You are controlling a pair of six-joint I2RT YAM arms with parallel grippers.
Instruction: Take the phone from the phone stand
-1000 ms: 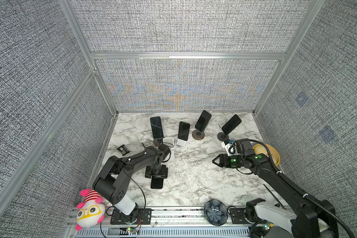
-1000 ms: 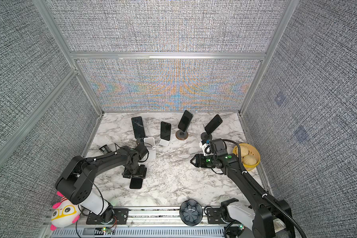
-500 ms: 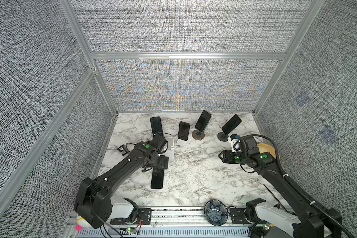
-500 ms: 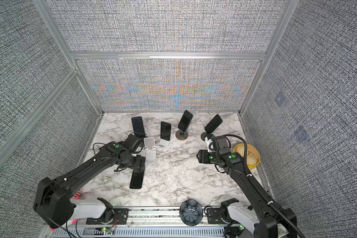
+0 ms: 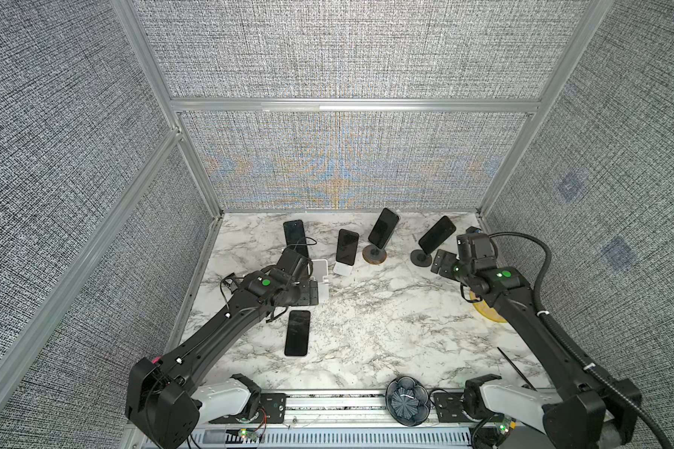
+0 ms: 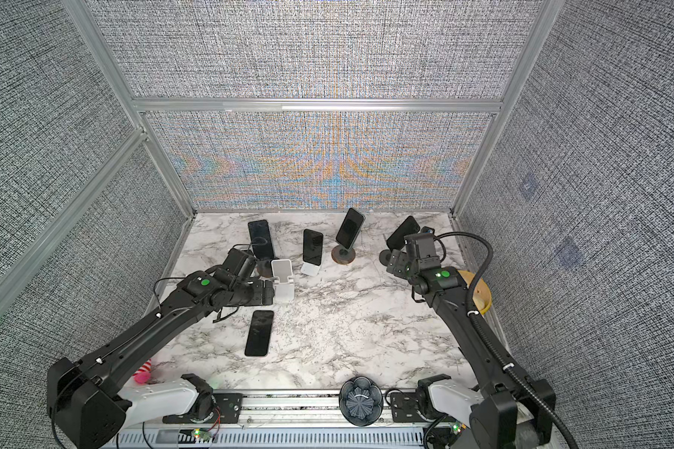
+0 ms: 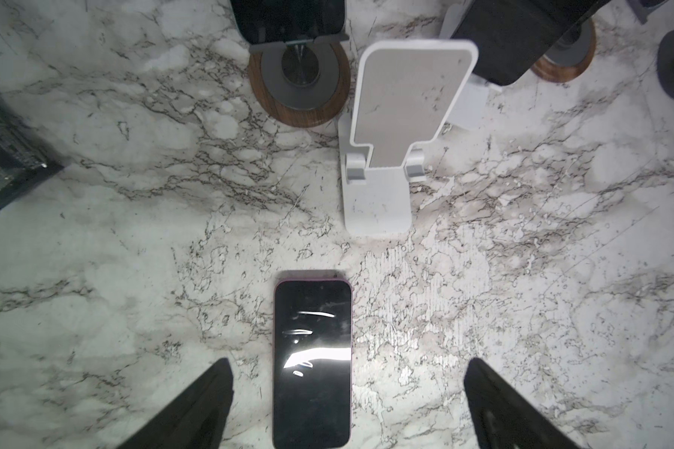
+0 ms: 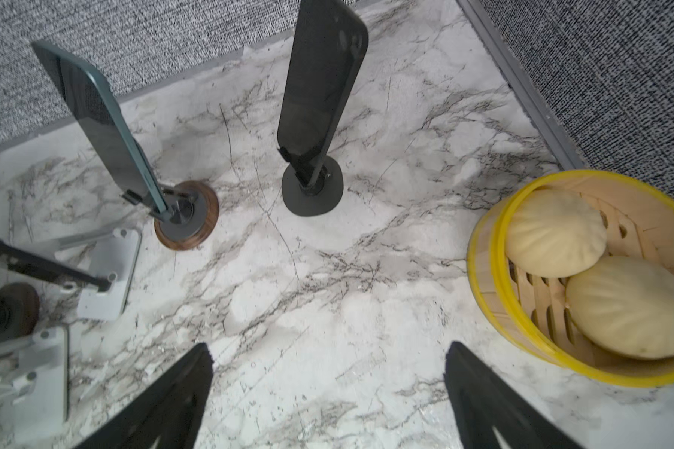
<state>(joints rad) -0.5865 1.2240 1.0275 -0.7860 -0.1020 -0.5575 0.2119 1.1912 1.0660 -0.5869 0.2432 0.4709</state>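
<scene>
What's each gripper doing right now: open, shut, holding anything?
Left gripper: open, holding nothing; a phone lies flat on the table well below its fingers, untouched.
Right gripper: open, holding nothing.

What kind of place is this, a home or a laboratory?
Most likely a robotics lab test cell: grey fabric panels in aluminium frames enclose a marble-patterned tabletop, two robot arms are mounted on a rail at its front, and several phones sit on stands.
</scene>
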